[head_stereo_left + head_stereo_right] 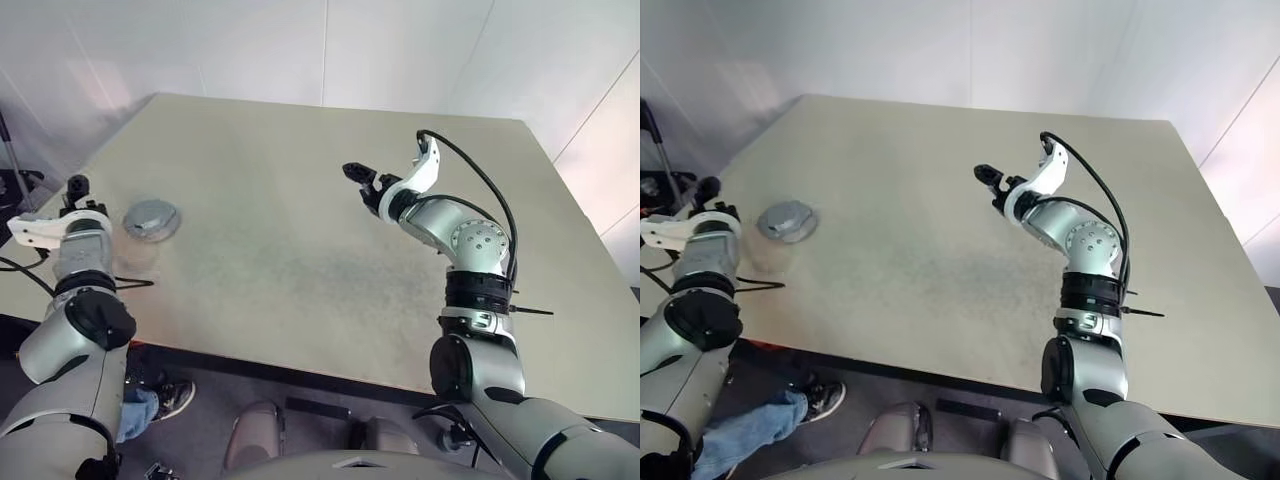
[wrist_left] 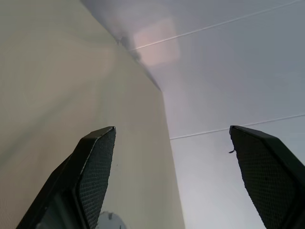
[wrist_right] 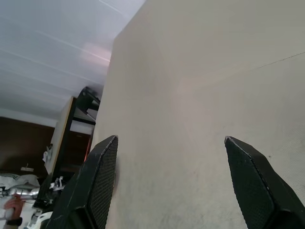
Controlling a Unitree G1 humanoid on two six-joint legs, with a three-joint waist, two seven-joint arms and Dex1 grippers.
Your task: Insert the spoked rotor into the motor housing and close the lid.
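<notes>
A round grey metal piece (image 1: 152, 218) lies near the table's left edge. Its flat top is the lid, and the low grey wall under it looks like the motor housing. The spoked rotor is hidden. My left gripper (image 1: 75, 186) hangs just left of this piece, apart from it. In the left wrist view its fingers (image 2: 95, 162) stand wide open with nothing between them. My right gripper (image 1: 357, 172) hovers over the middle of the table (image 1: 300, 260), far from the grey piece. Its fingers (image 3: 100, 171) are open and hold nothing.
A person's leg in jeans with a dark shoe (image 1: 165, 398) shows below the table's near left edge. A thin black cable (image 1: 130, 283) lies on the table by my left arm. A black stand (image 1: 12, 175) is off the left side.
</notes>
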